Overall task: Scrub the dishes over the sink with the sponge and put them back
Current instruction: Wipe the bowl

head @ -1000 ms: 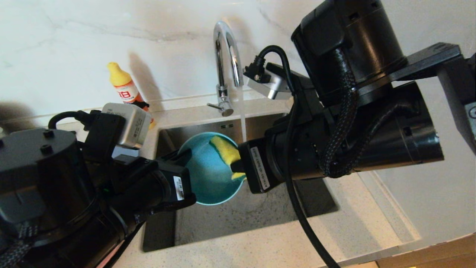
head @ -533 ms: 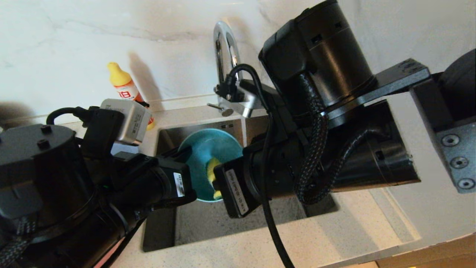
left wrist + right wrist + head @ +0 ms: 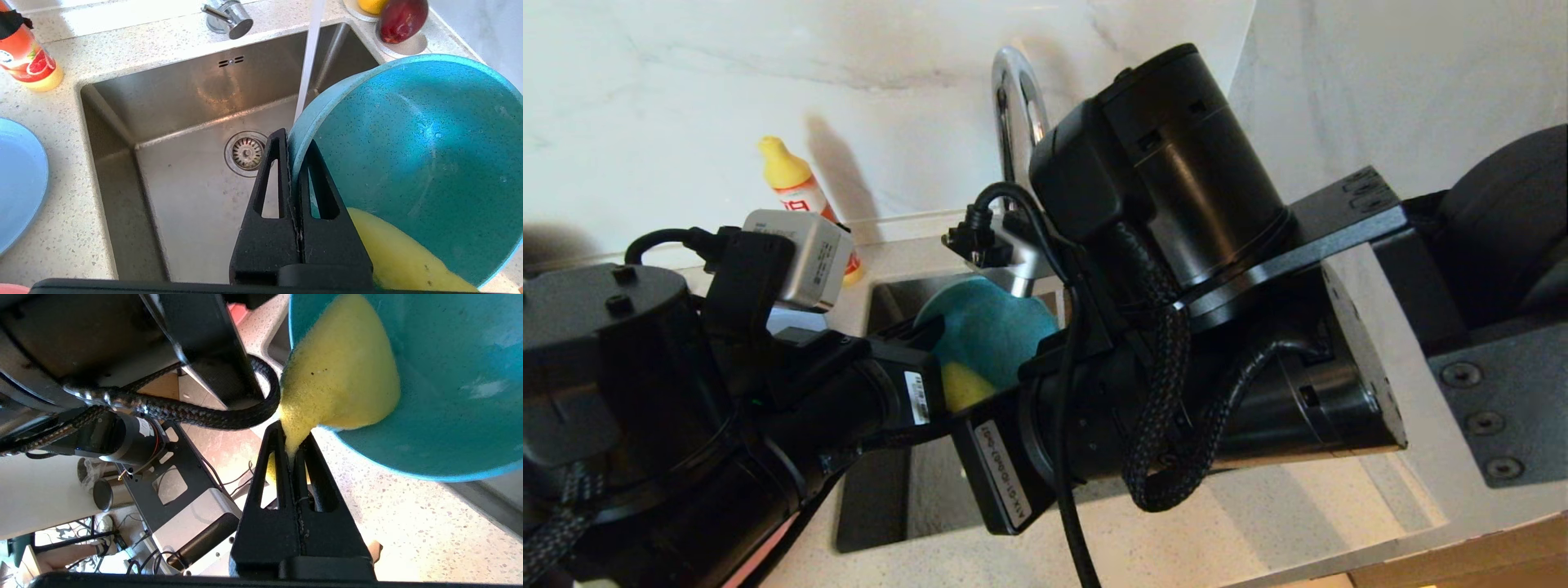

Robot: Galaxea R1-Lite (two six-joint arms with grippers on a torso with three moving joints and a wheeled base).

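Teal bowl is tilted above the sink, its rim clamped in the left pincer (fingers closed tight on the edge). Right pincer grips the tail of the yellow sponge, whose body presses against the bowl's inner wall near the lower rim. Water runs from the tap beside the bowl. Grey-blue plate lies on the table, beside the sink.
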